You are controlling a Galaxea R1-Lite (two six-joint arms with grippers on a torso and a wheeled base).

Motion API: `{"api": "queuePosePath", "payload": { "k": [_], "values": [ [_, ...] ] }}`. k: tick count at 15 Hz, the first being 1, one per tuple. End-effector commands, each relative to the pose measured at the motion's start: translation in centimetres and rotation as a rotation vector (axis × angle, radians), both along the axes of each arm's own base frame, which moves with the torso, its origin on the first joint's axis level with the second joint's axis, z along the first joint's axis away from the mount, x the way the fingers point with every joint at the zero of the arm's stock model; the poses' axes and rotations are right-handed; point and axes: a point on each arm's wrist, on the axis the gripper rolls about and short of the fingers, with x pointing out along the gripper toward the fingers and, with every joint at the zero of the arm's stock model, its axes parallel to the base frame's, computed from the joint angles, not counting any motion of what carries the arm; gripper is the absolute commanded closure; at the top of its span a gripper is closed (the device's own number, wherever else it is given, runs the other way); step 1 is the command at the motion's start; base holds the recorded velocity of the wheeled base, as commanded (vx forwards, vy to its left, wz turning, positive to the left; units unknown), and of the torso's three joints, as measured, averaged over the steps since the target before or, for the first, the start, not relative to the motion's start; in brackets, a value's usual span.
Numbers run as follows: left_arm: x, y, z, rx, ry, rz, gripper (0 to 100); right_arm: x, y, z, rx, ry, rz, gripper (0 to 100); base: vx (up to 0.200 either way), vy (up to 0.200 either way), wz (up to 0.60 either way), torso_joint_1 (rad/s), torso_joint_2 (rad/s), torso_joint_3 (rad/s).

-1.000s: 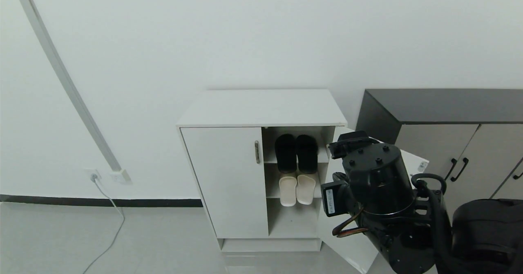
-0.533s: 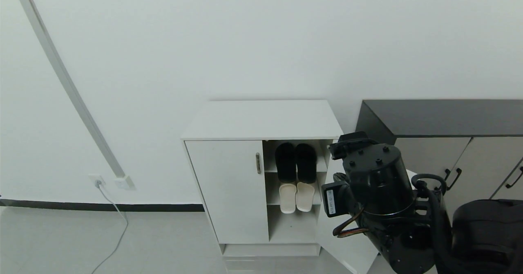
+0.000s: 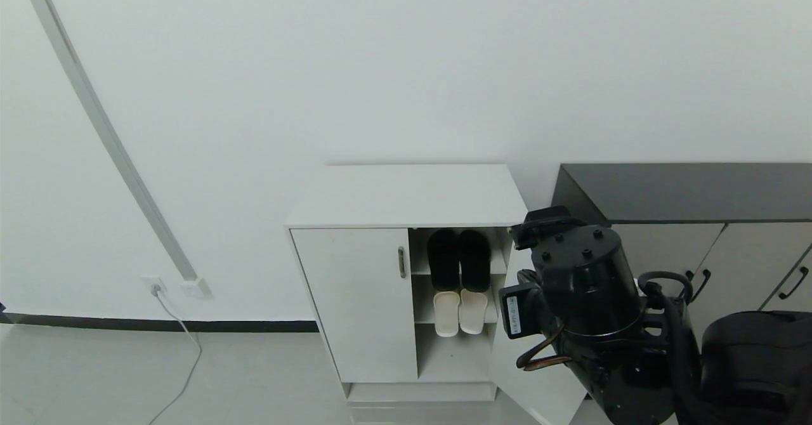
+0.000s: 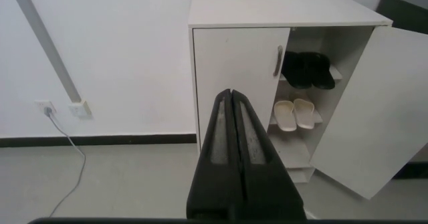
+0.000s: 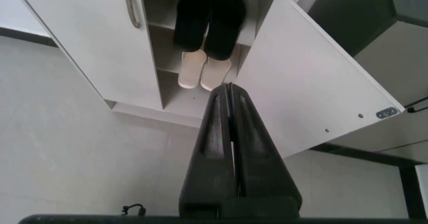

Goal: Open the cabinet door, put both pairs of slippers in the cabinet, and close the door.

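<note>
The left gripper [image 4: 231, 97] is hanging in front of the cabinet [image 3: 406, 193] with its fingers pressed together and nothing between them. The right gripper [image 5: 231, 90] is pinched closed and empty too, pointing at the cabinet's open half from low down, with the right door [image 5: 314, 90] swinging out just beside it.

Both pairs are lying inside. The black slippers [image 3: 458, 259] are sitting on the upper shelf and the white slippers [image 3: 460, 303] on the shelf below. The left door [image 3: 355, 304] is sitting flush with its handle [image 3: 401, 262] at the centre edge. By my reading, only closing the right door is left.

Several things could be going wrong from here.
- The open door is standing close to the dark cabinet [image 3: 685, 184], so an arm reaching behind it could be striking that cabinet.
- Closed fingers pushing a smooth panel could be sliding off, or leaving the door ajar if the push is too soft.
- The white slippers seem to be sitting near the shelf front, and a heel sticking out could be blocking the door.

As for writing, a white label is showing on the right arm. The print on it is too small to make out.
</note>
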Motion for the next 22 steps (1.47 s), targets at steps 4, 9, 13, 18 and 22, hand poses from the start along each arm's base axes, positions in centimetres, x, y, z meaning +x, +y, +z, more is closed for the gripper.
{"api": "queuePosePath", "payload": {
  "k": [4, 9, 13, 18, 22],
  "values": [
    [0.0, 0.0, 0.0, -0.001, 0.001, 0.001, 100, 0.0, 0.0, 0.0, 0.0, 0.002, 0.002, 100, 0.0, 0.0, 0.0, 0.0, 0.0, 0.0],
    [0.0, 0.0, 0.0, -0.001, 0.001, 0.001, 100, 0.0, 0.0, -0.2, -0.003, 0.007, 0.008, 100, 0.0, 0.0, -0.6, 0.002, 0.0, 0.006],
    [0.0, 0.0, 0.0, -0.001, 0.003, 0.001, 100, 1.3, -0.8, -0.3, -0.006, 0.008, -0.041, 100, 0.0, 0.0, -0.15, -0.001, 0.0, -0.001],
    [0.0, 0.0, 0.0, -0.001, 0.001, 0.001, 100, 1.6, -1.0, -0.1, -0.002, 0.004, -0.052, 100, 0.0, 0.0, 0.0, 0.0, 0.0, 0.0],
    [0.0, 0.0, 0.0, -0.001, 0.001, 0.001, 100, 2.1, -1.3, -0.1, 0.0, -0.004, -0.067, 100, -0.15, 0.0, 0.0, 0.002, 0.0, 0.001]
  ]
}}
